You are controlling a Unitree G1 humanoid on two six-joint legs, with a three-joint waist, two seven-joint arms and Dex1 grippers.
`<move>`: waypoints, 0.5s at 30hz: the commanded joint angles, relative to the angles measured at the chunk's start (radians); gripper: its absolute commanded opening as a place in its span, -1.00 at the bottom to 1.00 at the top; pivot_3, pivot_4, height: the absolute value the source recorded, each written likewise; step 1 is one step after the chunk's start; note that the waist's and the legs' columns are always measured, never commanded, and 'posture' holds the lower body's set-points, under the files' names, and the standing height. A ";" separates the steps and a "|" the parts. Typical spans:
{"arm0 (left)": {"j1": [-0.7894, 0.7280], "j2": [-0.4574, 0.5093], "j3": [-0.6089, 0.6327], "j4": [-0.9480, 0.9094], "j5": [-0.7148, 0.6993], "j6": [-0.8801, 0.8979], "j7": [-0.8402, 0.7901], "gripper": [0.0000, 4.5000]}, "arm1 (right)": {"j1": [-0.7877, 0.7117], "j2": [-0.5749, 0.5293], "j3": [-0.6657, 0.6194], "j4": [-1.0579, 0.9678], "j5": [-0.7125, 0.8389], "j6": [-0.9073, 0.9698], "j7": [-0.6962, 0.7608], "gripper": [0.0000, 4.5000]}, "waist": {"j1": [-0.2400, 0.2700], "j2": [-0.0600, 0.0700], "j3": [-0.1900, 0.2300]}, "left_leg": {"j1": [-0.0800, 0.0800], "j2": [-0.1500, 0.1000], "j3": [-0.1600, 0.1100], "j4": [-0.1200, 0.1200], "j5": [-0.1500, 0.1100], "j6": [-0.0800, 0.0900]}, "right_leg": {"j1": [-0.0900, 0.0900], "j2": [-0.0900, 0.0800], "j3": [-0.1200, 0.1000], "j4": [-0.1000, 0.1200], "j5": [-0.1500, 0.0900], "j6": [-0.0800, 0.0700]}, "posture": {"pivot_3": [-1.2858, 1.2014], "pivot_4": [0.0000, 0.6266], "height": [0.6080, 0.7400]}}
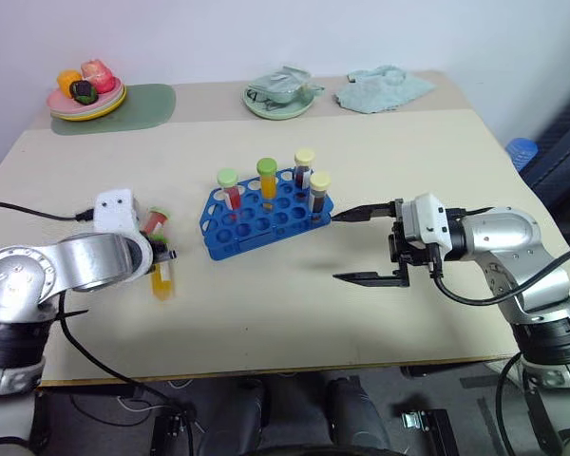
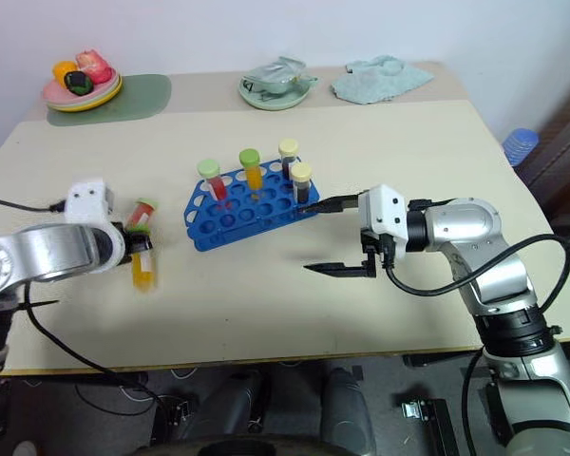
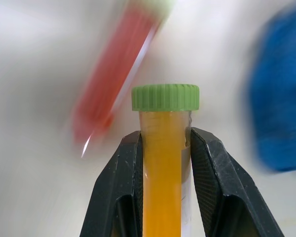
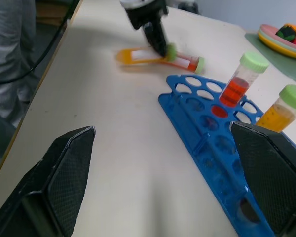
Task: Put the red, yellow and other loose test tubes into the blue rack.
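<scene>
Jaws of your left gripper [image 3: 163, 163] are clamped below the yellow tube's [image 3: 162, 187] cap for racking; right gripper [image 1: 366, 245] jaws gape beside the blue rack [image 1: 266, 220].

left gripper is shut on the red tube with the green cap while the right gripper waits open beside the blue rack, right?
Not quite: the left gripper is shut on the yellow tube with the green cap, as the left wrist view shows. The red tube lies loose on the table. The right gripper does wait open beside the blue rack.

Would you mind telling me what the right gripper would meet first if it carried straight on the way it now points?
Probably the blue rack: the open right gripper points left along the table, with the rack's near edge in line, though depth is uncertain.
</scene>
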 commanded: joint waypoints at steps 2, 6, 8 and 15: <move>0.071 -0.016 0.130 -0.302 0.298 -0.202 -0.584 -0.65 | -0.009 0.007 -0.028 -0.004 0.018 0.004 -0.017 1.00 | -0.001 0.000 0.000 | 0.000 0.000 0.001 0.000 0.000 0.000 | 0.001 0.000 0.000 -0.002 0.000 0.000 | 0.03 -0.52 1.00; 0.074 -0.057 0.089 -0.334 0.483 -0.335 -0.866 -0.65 | 0.007 0.004 -0.050 -0.010 0.017 0.015 -0.055 1.00 | -0.002 0.000 0.000 | 0.000 0.001 0.001 -0.001 -0.001 0.001 | 0.002 0.000 0.000 -0.004 0.000 0.000 | 0.03 -0.52 1.00; 0.032 -0.090 0.008 -0.300 0.643 -0.418 -0.977 -0.65 | 0.016 0.000 -0.064 -0.017 0.014 0.022 -0.081 1.00 | 0.001 0.000 0.000 | 0.000 0.001 0.002 -0.001 -0.001 0.001 | 0.002 0.001 0.000 -0.004 0.000 -0.001 | 0.03 -0.52 1.00; -0.077 -0.284 -0.279 -0.033 1.143 -0.707 -1.196 -0.65 | 0.107 -0.029 -0.139 -0.107 0.018 0.064 -0.179 1.00 | 0.000 0.000 0.000 | 0.000 0.000 0.002 0.000 -0.002 0.004 | 0.005 0.000 -0.001 -0.008 0.001 -0.001 | 0.03 -0.52 1.00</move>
